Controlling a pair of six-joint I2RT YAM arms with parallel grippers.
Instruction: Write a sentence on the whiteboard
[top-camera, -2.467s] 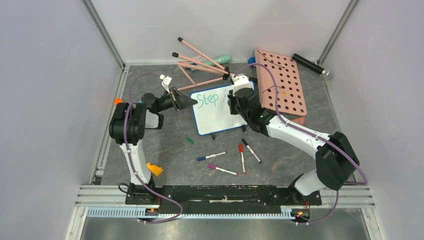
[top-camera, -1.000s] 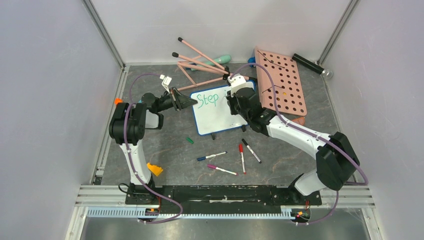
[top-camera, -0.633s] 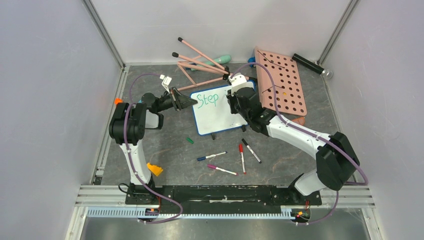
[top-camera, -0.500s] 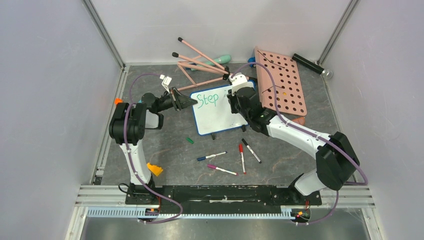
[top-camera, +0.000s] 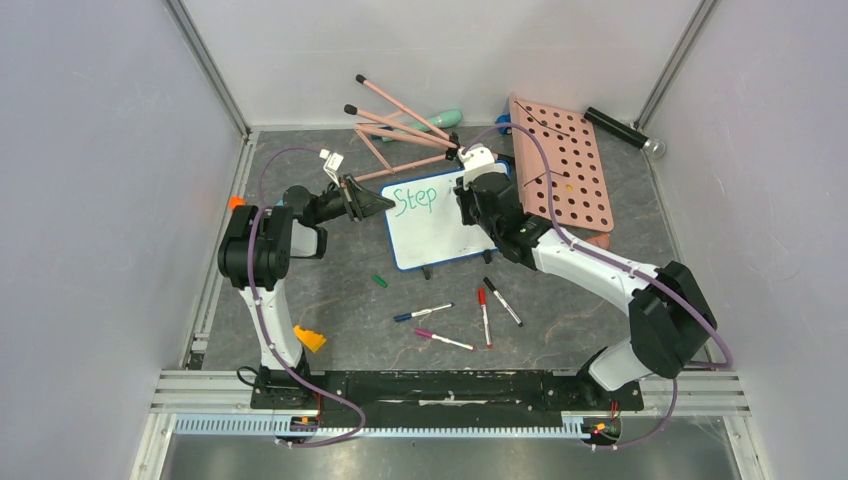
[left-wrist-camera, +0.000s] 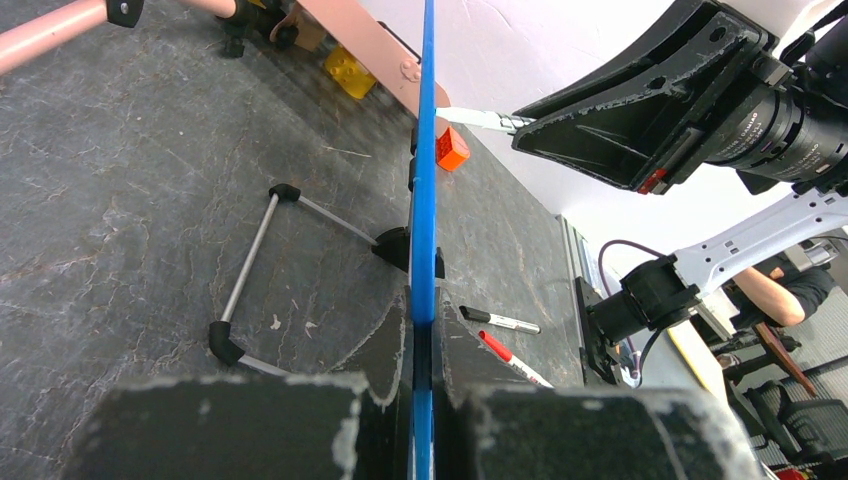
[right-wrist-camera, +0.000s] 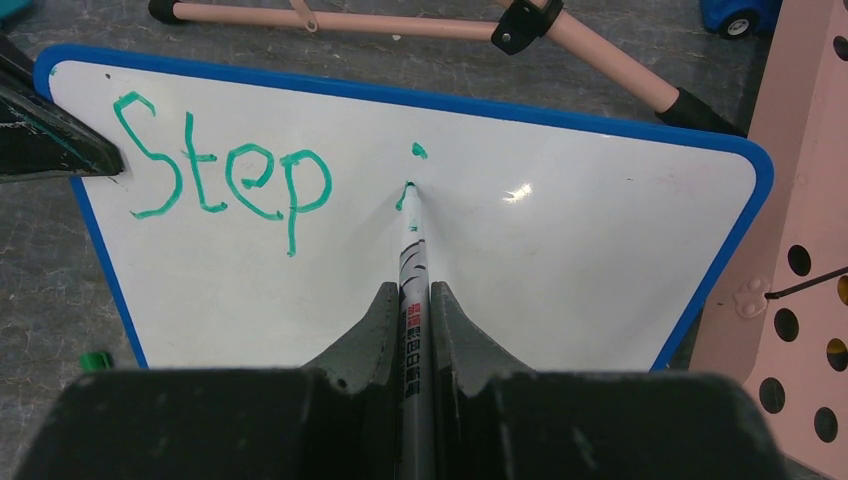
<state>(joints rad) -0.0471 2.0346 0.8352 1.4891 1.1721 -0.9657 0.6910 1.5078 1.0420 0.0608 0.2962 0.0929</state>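
Right gripper (right-wrist-camera: 412, 300) is clamped on a marker (right-wrist-camera: 411, 250), its tip touching the whiteboard (right-wrist-camera: 570, 250) under a green dot. The overhead view hides this. The sentence (right-wrist-camera: 225, 180) reads only "Step". Left gripper (left-wrist-camera: 423, 335) pinches the whiteboard's blue frame, seen edge-on, mid-table (top-camera: 330, 290).

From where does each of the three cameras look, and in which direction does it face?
Top external: high behind the robot, looking down at the table; left arm and right arm show.
Left wrist: looks along the whiteboard's blue edge; left gripper clamps it.
Right wrist: faces the board's front; right gripper holds a marker.
All share the whiteboard.
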